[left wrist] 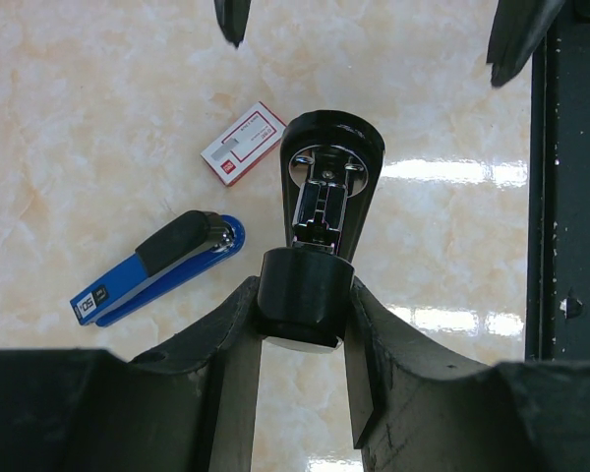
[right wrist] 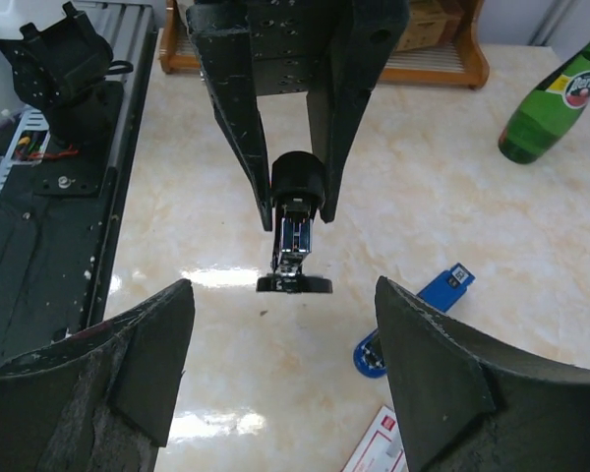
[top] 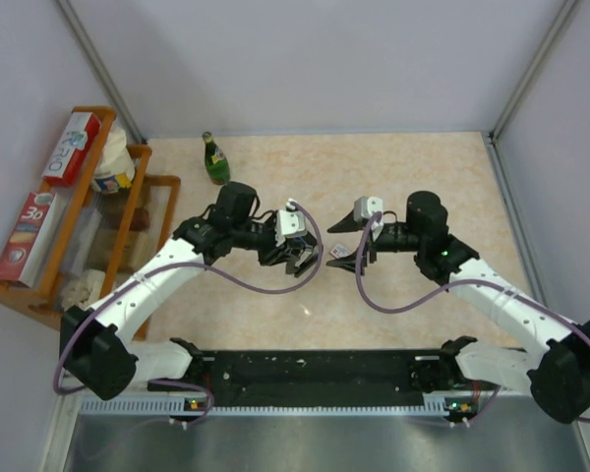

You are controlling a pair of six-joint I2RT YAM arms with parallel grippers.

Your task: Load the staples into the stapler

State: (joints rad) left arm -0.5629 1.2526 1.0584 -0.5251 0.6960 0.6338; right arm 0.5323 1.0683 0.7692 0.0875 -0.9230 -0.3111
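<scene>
My left gripper point(left wrist: 303, 295) is shut on the rear end of a black stapler point(left wrist: 324, 197). It holds the stapler above the table with the chrome magazine showing and the nose pointing away. The staples point(left wrist: 243, 145), a small white box with a red label, lie flat on the table beyond it. A blue stapler point(left wrist: 157, 267) lies to the left of the black one. My right gripper point(right wrist: 285, 374) is open and empty, facing the black stapler point(right wrist: 295, 226) from a short way off. Near its right finger lie the blue stapler point(right wrist: 423, 315) and the staples point(right wrist: 374, 447). In the top view both grippers point(top: 300, 258) point(top: 346, 258) meet at mid-table.
A green bottle point(top: 214, 159) stands at the back left of the table. A wooden rack point(top: 128, 211) with boxes and rolls sits along the left edge. The black mounting rail point(top: 305, 369) runs along the near edge between the arm bases.
</scene>
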